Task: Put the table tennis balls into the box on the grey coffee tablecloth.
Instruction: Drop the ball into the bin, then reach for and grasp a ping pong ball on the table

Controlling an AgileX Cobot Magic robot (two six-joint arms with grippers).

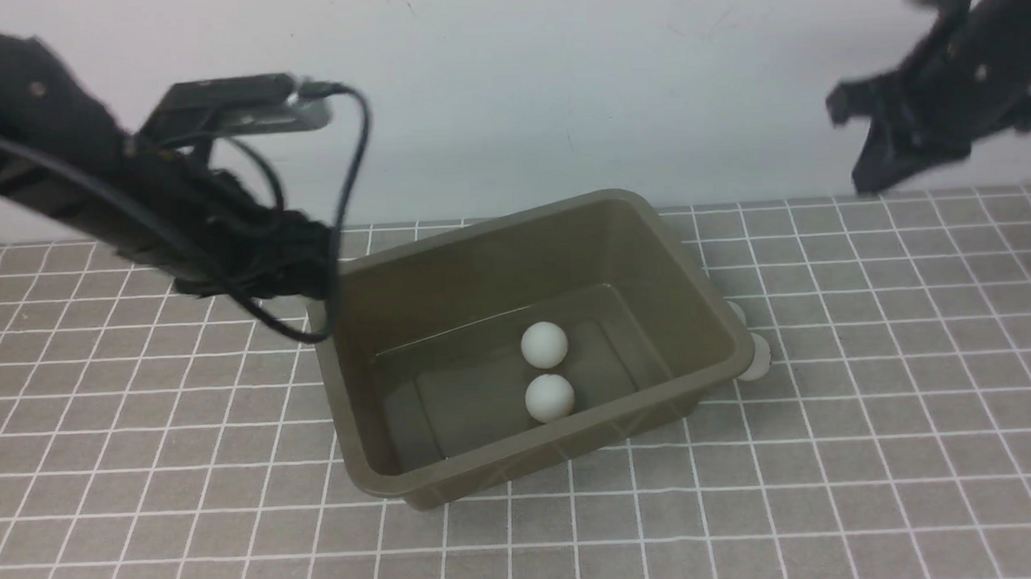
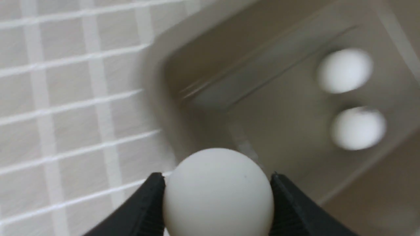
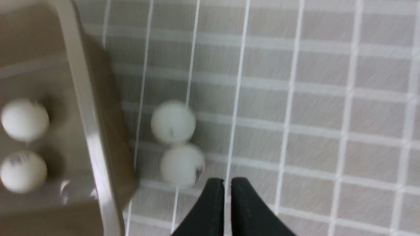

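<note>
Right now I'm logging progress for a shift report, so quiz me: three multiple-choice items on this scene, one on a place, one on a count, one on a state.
1. Where do the two loose balls lie?
A) on the tablecloth beside the box, at its right wall
B) in front of the box
C) left of the box

2. How many balls rest inside the box?
A) one
B) two
C) four

3. What is the left tool doing?
A) open, empty
B) shut on a ball
C) shut, empty

Key:
1 A, the right wrist view shows them just outside that wall.
2 B, two inside balls sit on its floor.
3 B, its fingers clamp the held ball.
</note>
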